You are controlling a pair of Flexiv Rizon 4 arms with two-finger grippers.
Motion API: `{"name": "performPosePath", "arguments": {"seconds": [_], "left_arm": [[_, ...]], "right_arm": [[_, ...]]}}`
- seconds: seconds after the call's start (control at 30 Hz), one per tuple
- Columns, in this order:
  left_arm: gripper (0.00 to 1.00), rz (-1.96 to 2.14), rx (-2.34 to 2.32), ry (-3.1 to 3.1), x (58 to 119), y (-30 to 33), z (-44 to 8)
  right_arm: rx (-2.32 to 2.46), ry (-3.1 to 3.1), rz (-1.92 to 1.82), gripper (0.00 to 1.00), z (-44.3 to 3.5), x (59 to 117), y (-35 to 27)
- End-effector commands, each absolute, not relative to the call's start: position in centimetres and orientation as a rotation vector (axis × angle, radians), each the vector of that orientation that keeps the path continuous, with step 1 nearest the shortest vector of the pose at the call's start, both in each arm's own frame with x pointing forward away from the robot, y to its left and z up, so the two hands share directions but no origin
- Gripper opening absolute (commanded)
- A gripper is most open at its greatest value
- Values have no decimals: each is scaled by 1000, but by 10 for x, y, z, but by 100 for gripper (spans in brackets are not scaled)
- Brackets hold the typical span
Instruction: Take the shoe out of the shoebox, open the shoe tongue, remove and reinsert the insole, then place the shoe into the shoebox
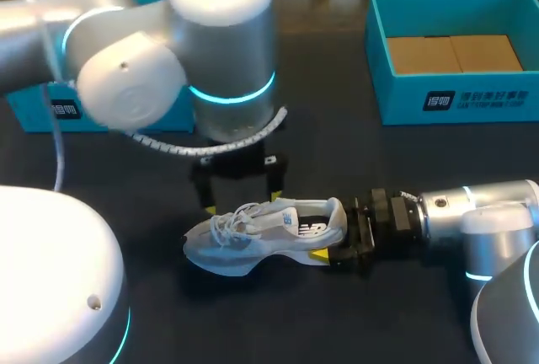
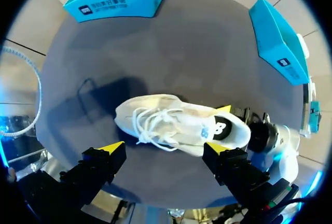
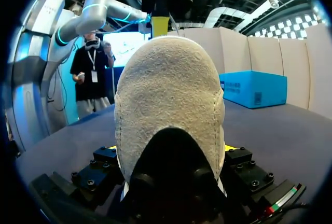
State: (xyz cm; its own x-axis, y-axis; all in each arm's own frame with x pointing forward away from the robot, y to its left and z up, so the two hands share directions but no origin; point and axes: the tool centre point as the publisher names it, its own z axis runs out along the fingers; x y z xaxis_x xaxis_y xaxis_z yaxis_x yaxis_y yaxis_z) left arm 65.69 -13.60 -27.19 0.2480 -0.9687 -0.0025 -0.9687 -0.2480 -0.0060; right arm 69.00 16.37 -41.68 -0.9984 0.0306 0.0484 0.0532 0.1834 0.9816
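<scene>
A white mesh sneaker with white laces [image 1: 268, 231] is laid on its sole on the dark tabletop [image 1: 362, 170], outside both boxes, with its toe turned toward the left arm's side and its heel toward the right arm's side. The silver right arm [image 1: 480, 212] is stretched in low over the tabletop. The right jaws are closed on the sneaker's heel, one yellow-tipped finger [image 1: 320, 254] being pressed to each side of it. In the right wrist view the padded heel collar [image 3: 168, 99] is seen seated between those jaws.

The silver left arm [image 1: 168, 61] is held above the sneaker's laced front half. The left jaws are spread wide and have hold of nothing. In the left wrist view the sneaker [image 2: 176, 125] is seen ahead of them, with the two yellow fingertips [image 2: 111, 147] clear of it.

An open turquoise cardboard shoebox with a brown floor [image 1: 379, 69] is stood at the far right of the tabletop, well apart from the sneaker. A second turquoise box [image 1: 38, 113] is placed at the far left, partly hidden behind the left arm.
</scene>
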Motion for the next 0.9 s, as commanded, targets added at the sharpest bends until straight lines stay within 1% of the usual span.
{"name": "performPosePath", "arguments": {"seconds": [0.03, 0.3, 0.47, 0.9], "left_arm": [[100, 54, -2417, 1902, 655, -159, -279], [100, 97, -2321, 1949, 654, -184, -296], [100, 203, -2322, 1927, 663, -199, -309], [100, 302, -2268, 1887, 664, -212, -326]], "right_arm": [[-85, -2405, -1988, 0, -416, 690, 165], [-85, -2405, -1988, 0, -416, 690, 165], [-85, -2405, -1988, 0, -416, 690, 165], [-85, -2405, -1988, 0, -416, 690, 165]]}}
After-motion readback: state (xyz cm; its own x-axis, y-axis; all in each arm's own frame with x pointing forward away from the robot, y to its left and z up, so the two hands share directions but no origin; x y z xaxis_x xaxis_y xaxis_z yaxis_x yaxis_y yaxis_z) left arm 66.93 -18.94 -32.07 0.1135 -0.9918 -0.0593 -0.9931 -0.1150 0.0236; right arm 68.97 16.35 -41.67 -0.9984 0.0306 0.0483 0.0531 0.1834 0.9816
